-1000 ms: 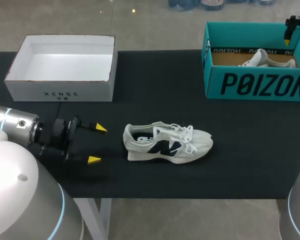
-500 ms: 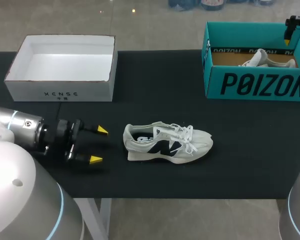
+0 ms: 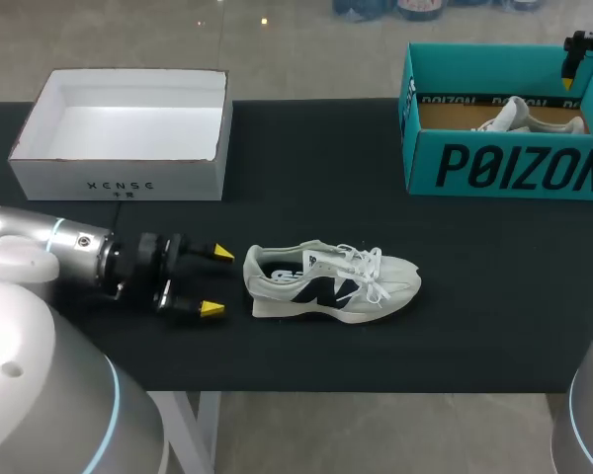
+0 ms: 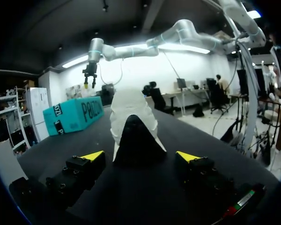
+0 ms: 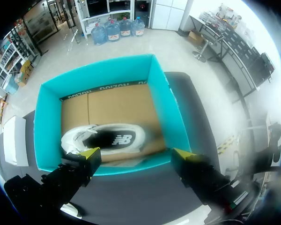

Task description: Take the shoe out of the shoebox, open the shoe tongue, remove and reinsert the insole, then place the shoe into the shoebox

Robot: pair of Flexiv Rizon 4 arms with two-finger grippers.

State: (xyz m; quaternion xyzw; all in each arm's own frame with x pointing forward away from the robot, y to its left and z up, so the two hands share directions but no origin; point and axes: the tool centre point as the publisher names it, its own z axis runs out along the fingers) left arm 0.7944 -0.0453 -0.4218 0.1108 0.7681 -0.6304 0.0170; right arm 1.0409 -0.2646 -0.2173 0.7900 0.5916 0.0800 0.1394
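The shoe [image 3: 331, 282] stands on its sole near the middle of the table [image 3: 306, 158], toe to the right. It is out of the teal shoebox [image 3: 504, 168], which sits at the far right. My left gripper [image 3: 217, 281] lies low just left of the heel, fingers apart and touching nothing. My right gripper [image 5: 136, 153] hangs above the shoebox, fingers apart and holding nothing. A second shoe [image 5: 103, 140] lies inside it. A white box [image 3: 119, 183] sits far left.
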